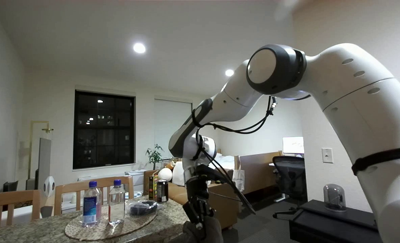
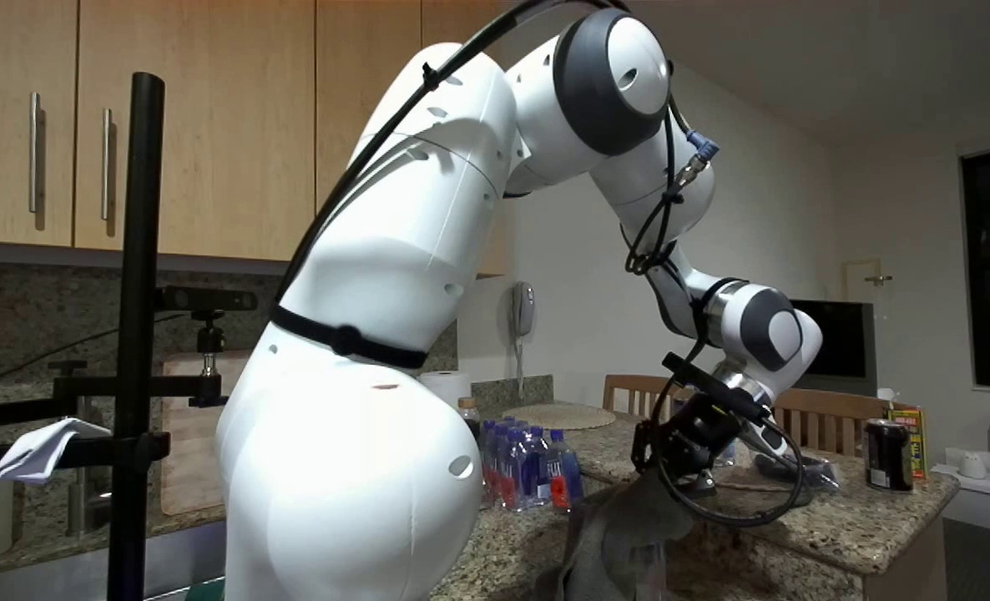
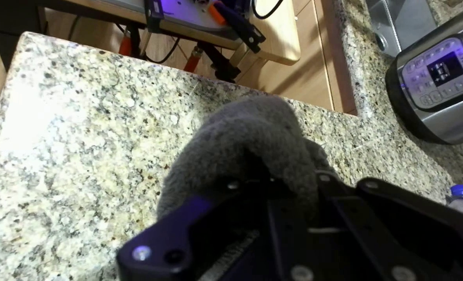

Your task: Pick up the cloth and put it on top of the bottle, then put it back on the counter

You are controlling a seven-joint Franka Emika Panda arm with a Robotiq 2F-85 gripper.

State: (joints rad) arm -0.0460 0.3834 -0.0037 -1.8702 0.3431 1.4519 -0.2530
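The grey cloth (image 1: 210, 232) hangs from my gripper (image 1: 200, 221); it also shows in an exterior view (image 2: 624, 526) and the wrist view (image 3: 247, 128). My gripper points slantwise down and is shut on a fold of the cloth, also seen in the wrist view (image 3: 278, 191). A clear, bottle-like shape (image 2: 650, 574) shows below the cloth's edge in an exterior view; its top is hidden, and I cannot tell whether the cloth rests on it. The speckled counter (image 3: 79, 164) lies beneath the cloth in the wrist view and shows in both exterior views (image 1: 28, 227) (image 2: 846, 522).
Two bottles (image 1: 90, 207) (image 1: 116, 206) and a dark wrapped item (image 1: 142, 207) stand on a round mat (image 1: 75, 233). A black can (image 1: 162, 191) and a carton (image 1: 152, 187) stand near. Several blue-capped bottles (image 2: 532, 467) cluster beside the arm. A cooker (image 3: 438, 78) stands right.
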